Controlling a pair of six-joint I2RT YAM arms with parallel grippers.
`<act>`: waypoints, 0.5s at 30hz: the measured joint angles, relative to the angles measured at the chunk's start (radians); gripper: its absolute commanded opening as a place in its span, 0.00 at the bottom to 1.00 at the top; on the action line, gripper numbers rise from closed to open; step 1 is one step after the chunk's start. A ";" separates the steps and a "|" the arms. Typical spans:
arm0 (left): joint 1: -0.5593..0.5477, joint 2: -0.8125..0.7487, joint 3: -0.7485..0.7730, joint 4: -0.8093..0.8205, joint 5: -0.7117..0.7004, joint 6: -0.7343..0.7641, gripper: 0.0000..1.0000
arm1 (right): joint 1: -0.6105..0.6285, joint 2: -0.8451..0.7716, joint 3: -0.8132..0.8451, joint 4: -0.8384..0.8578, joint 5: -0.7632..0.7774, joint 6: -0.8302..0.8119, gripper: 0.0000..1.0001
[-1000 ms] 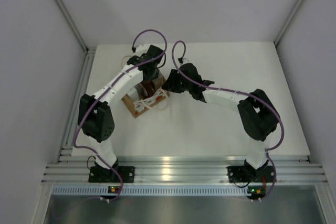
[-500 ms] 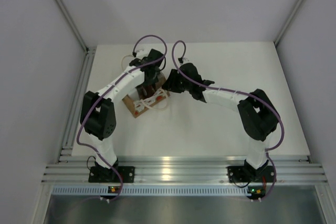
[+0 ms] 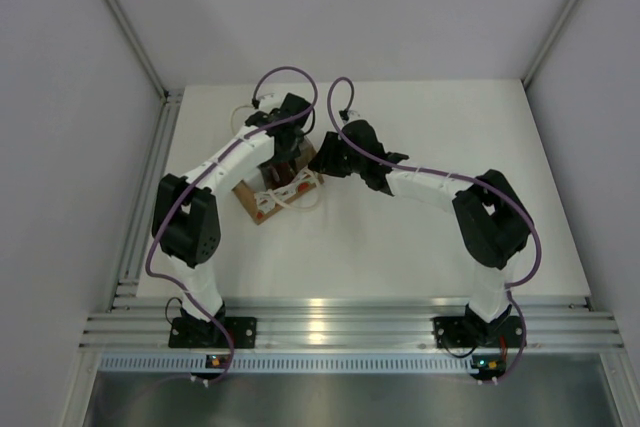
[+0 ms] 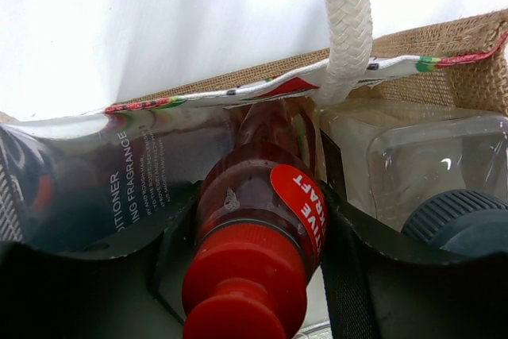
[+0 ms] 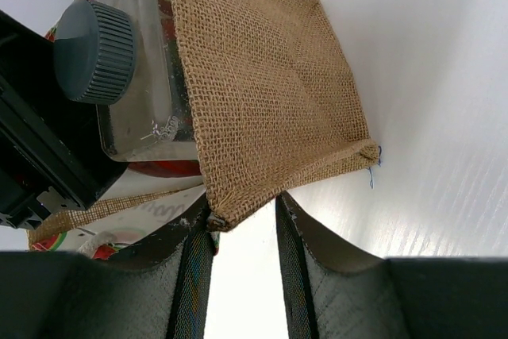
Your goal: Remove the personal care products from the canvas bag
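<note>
The flat white table (image 3: 430, 127) carries one thing directly: a small boxy tan-brown canvas bag (image 3: 262, 197) with white rope handles, resting left of centre, toward the back.

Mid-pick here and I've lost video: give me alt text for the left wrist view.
A red bottle with a red cap sits inside the canvas bag, flanked by the left fingers, which seem to grip it. A clear container printed with conditioner text lies to its left and a grey-capped bottle to its right, under the white rope handle.
</note>
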 measured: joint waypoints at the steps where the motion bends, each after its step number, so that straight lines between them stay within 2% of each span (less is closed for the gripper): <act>1: 0.000 -0.001 0.000 0.000 0.000 0.002 0.00 | 0.000 0.000 0.000 0.000 0.000 0.000 0.33; 15: -0.005 -0.005 0.028 -0.013 0.001 0.063 0.00 | 0.000 0.002 0.006 -0.002 -0.001 0.000 0.33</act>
